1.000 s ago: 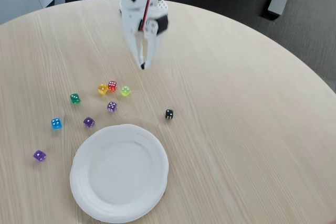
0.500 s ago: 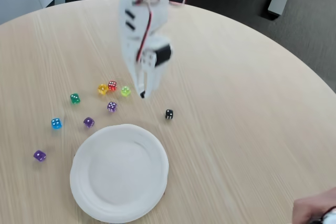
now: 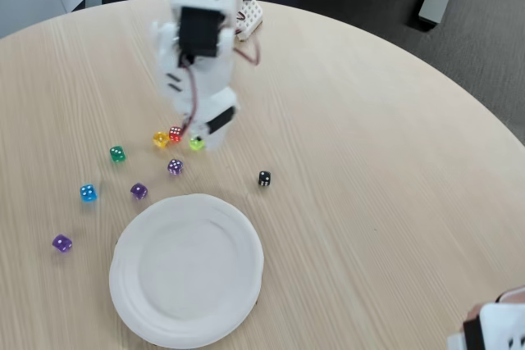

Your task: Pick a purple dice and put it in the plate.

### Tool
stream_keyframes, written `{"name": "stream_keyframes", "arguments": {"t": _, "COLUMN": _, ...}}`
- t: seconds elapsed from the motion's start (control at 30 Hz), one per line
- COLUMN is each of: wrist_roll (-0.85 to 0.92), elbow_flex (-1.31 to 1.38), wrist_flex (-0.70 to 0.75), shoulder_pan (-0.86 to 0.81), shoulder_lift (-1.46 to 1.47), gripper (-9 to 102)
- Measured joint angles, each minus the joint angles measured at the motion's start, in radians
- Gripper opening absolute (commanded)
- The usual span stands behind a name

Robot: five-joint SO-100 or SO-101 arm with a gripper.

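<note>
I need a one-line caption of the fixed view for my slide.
White arm leans low over a cluster of dice near the pale purple dice, above the empty white plate on a round wooden table.

Fixed view: plate (image 3: 187,270) sits on table (image 3: 369,161), near front edge, left of centre. Purple dice (image 3: 175,167) lies just behind plate's rim, apart from it. Behind that dice, a row of three dice (image 3: 175,134), w/ arm (image 3: 199,55) hanging over row's right end. One dice (image 3: 264,178) off to the right of purple dice; four more dice (image 3: 88,193) scattered to the left, nearest-front one (image 3: 61,243) left of plate.
</note>
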State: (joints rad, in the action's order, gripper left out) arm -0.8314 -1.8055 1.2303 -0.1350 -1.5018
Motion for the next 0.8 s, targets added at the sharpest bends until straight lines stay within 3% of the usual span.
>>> {"name": "stream_keyframes", "arguments": {"t": 0.5, "wrist_roll": 0.153, "elbow_flex": 0.002, "wrist_flex": 0.003, "shoulder_pan": -0.181, "shoulder_lift": 0.012, "gripper": 18}}
{"name": "stream_keyframes", "arguments": {"t": 0.8, "wrist_roll": 0.164, "elbow_flex": 0.002, "wrist_flex": -0.247, "shoulder_pan": -0.181, "shoulder_lift": 0.012, "gripper": 19}}
